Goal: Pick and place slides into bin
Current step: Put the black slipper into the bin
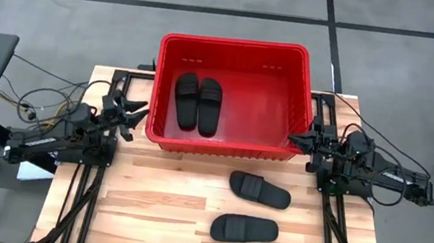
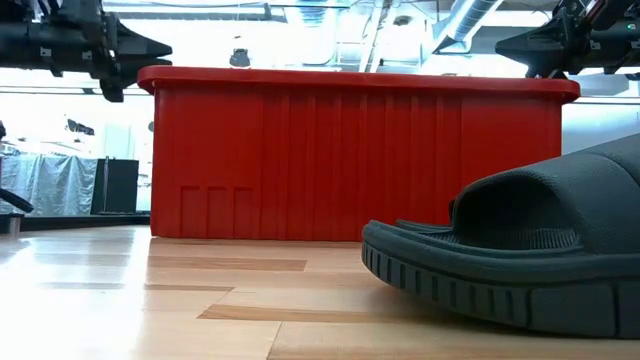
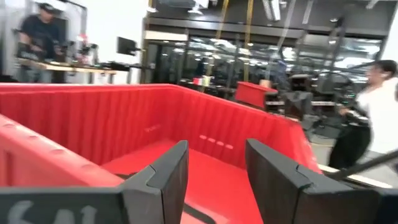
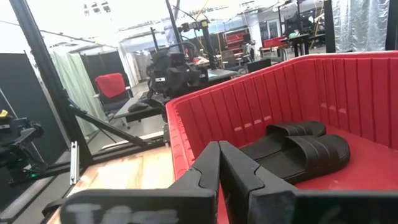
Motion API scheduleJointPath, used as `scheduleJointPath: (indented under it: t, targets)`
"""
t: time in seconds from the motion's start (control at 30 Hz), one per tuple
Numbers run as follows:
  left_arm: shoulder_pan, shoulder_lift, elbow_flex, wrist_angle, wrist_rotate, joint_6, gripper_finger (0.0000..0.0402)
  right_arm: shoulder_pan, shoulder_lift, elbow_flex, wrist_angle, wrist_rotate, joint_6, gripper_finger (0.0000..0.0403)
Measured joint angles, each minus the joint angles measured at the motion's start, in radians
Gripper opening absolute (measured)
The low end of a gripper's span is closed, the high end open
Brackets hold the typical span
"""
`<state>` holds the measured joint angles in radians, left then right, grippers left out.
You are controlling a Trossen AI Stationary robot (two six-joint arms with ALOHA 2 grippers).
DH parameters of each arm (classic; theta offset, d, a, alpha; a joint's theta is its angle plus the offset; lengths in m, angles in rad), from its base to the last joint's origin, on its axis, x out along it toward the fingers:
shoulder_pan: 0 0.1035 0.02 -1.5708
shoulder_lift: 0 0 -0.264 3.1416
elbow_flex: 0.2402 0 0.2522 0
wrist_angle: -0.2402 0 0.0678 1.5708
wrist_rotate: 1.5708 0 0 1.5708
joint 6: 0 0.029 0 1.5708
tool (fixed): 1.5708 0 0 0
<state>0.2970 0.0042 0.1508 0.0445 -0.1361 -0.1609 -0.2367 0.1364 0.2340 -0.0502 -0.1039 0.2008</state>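
Two black slide sandals (image 1: pixel 244 229) (image 1: pixel 259 190) are still lying on the table (image 1: pixel 149 204), waiting at about five o'clock from the red bin (image 1: pixel 239 51). The empty left gripper (image 1: pixel 136 115) is hovering at its nine o'clock rim with fingers apart, the right gripper (image 1: pixel 295 139) at four o'clock with fingers together. Another pair (image 1: pixel 198 101) is already resting inside, so the job looks half done.

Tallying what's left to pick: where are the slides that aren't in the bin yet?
High view: two slides lie on the wooden table in front of the red bin, toward the right arm's side, one nearer the bin, the other nearer the table's front edge.

Grey floor (image 1: pixel 406 70), bright workshop behind.
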Motion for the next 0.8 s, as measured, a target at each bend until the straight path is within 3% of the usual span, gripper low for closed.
scheduleJointPath:
  t: [0.37, 0.6, 0.8]
  targets:
    - [0.0, -0.003, -0.005, -0.015, 0.229, -0.033, 0.0149, 0.0, 0.0, 0.0, 0.0, 0.0, 0.0, 0.0]
    - [0.0, -0.002, -0.005, -0.076, 0.491, -0.022, 0.0149, 0.0, 0.0, 0.0, 0.0, 0.0, 0.0, 0.0]
    - [0.0, -0.002, -0.005, -0.138, 0.616, -0.079, 0.0149, 0.0, 0.0, 0.0, 0.0, 0.0, 0.0, 0.0]
